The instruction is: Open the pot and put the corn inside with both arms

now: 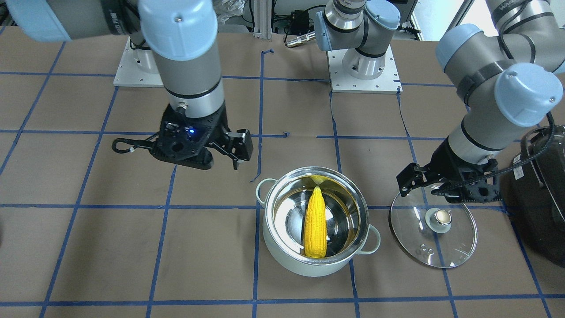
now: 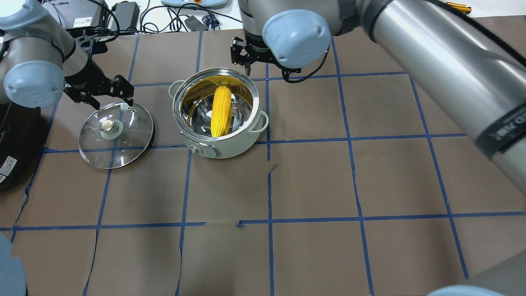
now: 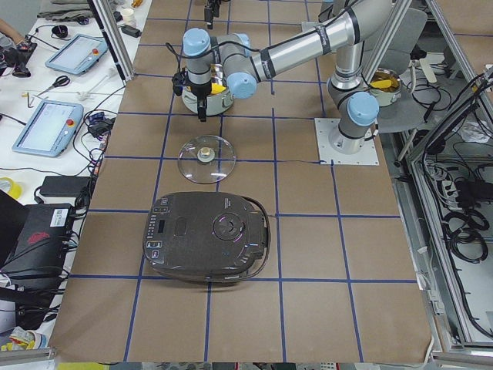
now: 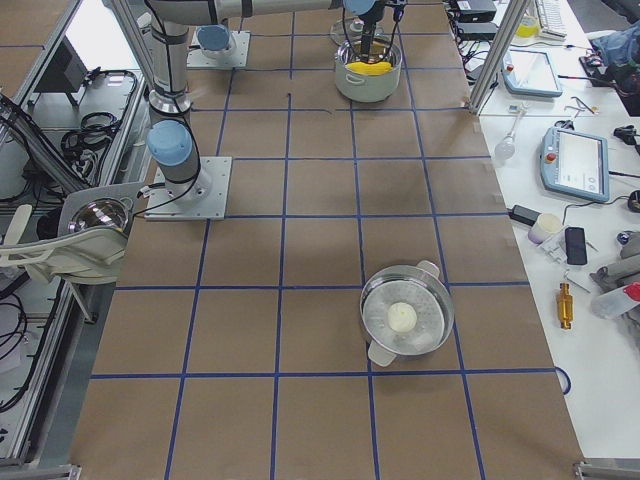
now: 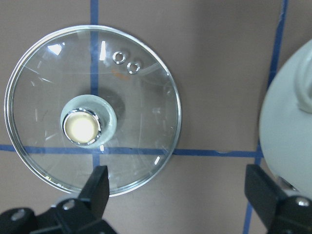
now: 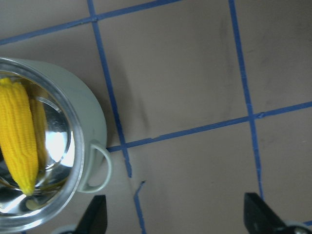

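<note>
Left gripper (image 5: 178, 178) is hanging released at the edge of the lid (image 5: 146, 97) beside the pot (image 2: 218, 146), right gripper (image 6: 175, 204) released on the pot's other side; we are risking a low retreat knocking that pot

No text is fully legible.

- Right arm (image 2: 431, 53): the black band (image 2: 503, 125) carries white lettering, which is too angled to read.
- Left arm (image 1: 499, 84): the upper band (image 1: 507, 9) carries white letters, which are cut off by the frame edge.
- Black appliance (image 2: 16, 131): the white sticker (image 2: 6, 164) carries fine print, which is too small to read.
- Control panel (image 3: 163, 229) of the same appliance: markings are present but not readable.
</note>
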